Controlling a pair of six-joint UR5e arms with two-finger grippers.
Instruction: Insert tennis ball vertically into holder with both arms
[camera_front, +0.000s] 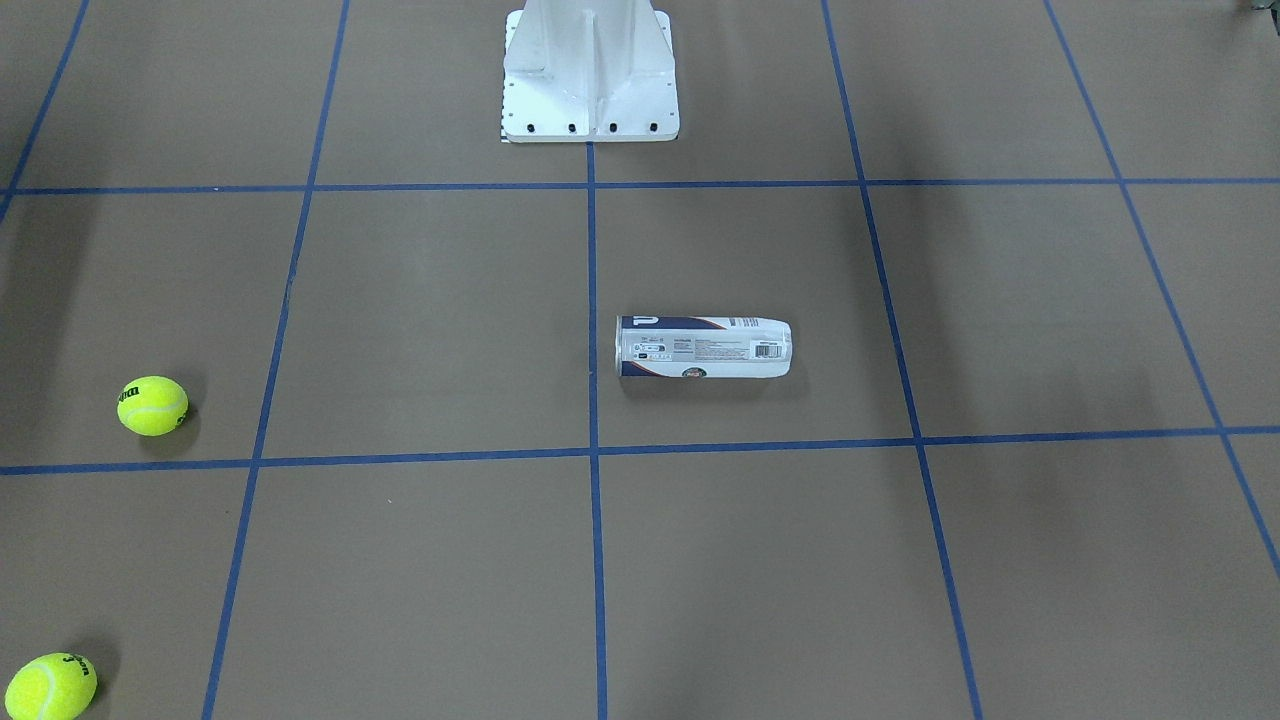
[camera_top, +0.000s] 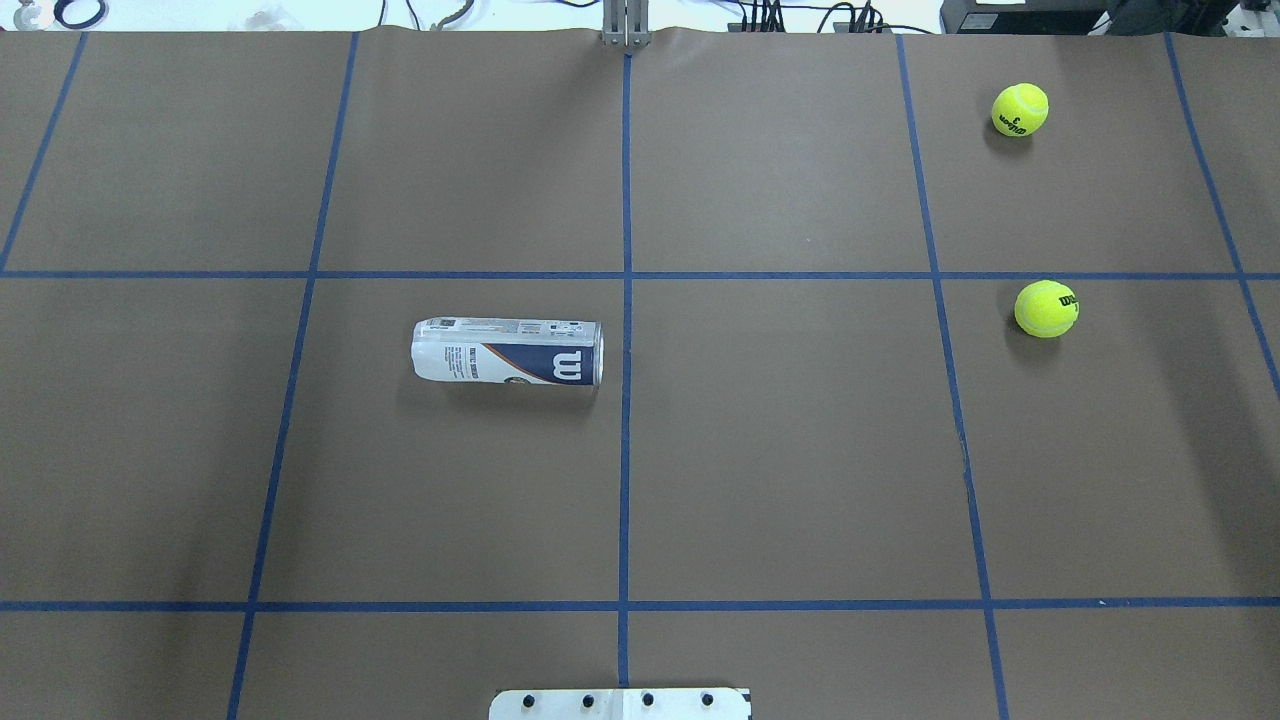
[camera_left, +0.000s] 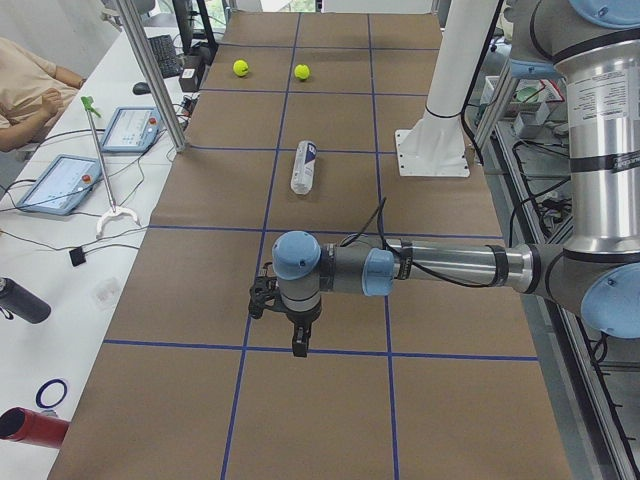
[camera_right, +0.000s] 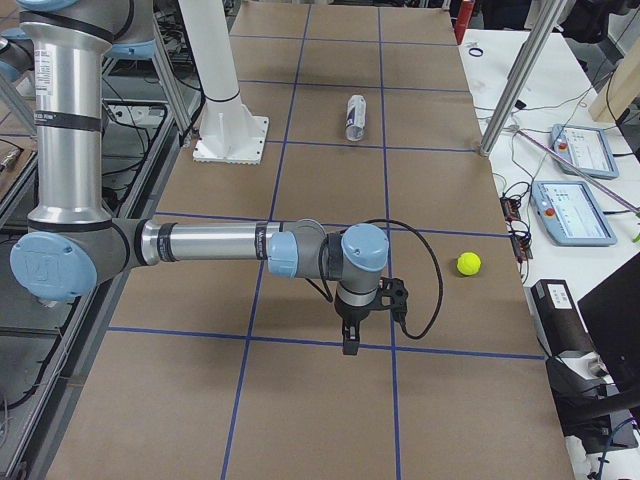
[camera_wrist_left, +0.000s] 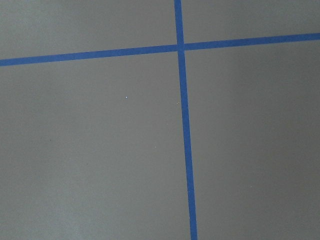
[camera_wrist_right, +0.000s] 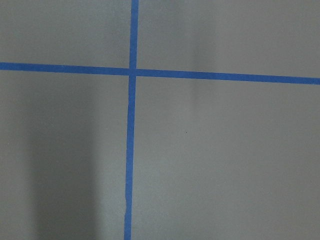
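Side views alone show left gripper (camera_left: 297, 345) and right gripper (camera_right: 349, 345), both open and empty; overhead view shows holder (camera_top: 507, 352) flat on tabletop (camera_top: 800, 450), long axis left-right, rim end rightward.

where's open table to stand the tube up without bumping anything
Bare: the square on the robot's right of the holder, from the centre tape line to the near tennis ball; also the strip between the holder and the white pedestal base. Busiest is the far right corner, where the far tennis ball sits behind the near one.
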